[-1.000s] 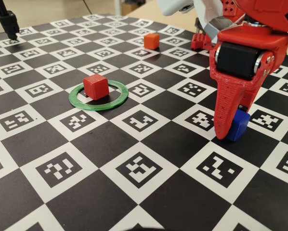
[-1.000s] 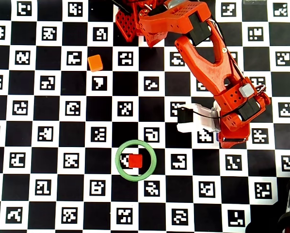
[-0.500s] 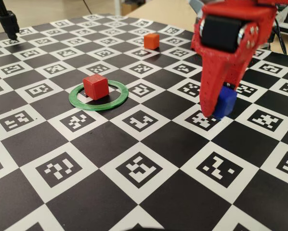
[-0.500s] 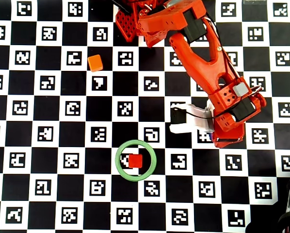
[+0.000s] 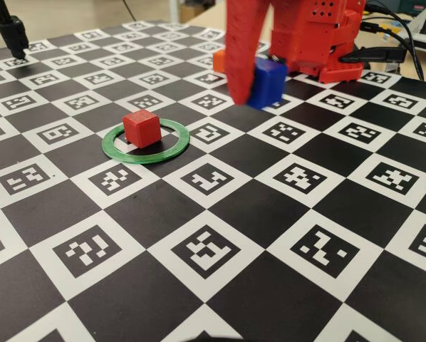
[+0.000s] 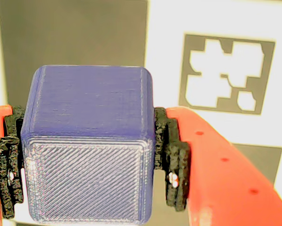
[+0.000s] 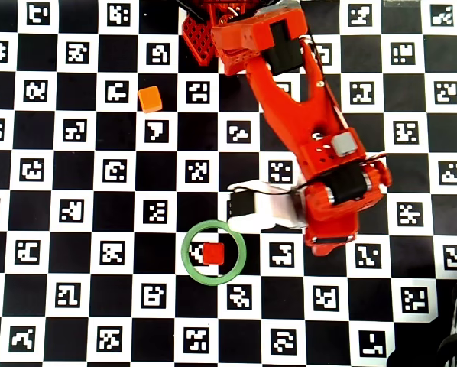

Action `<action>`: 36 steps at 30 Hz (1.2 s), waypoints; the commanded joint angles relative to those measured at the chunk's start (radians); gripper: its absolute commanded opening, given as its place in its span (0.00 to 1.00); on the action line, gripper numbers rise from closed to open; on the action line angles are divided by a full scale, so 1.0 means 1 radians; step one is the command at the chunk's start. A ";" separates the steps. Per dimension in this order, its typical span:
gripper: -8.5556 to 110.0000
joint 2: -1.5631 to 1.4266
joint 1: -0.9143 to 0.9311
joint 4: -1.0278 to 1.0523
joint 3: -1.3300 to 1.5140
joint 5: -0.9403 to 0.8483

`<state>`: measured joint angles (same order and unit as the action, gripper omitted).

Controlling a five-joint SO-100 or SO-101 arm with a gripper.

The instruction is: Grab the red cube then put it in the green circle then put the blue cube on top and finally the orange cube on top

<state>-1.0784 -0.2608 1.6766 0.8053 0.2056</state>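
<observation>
Three cubes (image 5: 141, 128); one ring (image 5: 146, 152)

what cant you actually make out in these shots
- Blue cube in the overhead view: hidden under the arm and the end effector.
- Orange cube in the fixed view: mostly covered by the blurred red finger.
- Red cube and green circle: outside the wrist view, which the blue cube fills.
- End effector fingers in the wrist view: cut off by the bottom edge.

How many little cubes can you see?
3. The small red plastic cube sits inside the flat green ring, the blue plastic cube is held in the gripper, the orange plastic cube on the board.
</observation>
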 commanded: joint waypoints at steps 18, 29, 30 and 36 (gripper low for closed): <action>0.12 -0.143 0.322 0.032 -0.103 -0.284; 0.12 -0.141 0.357 -0.092 0.043 -0.287; 0.12 -0.141 0.357 -0.104 0.055 -0.287; 0.12 -0.133 0.364 -0.178 0.138 -0.284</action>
<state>-1.0784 0.0859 1.5309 0.9449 -0.0844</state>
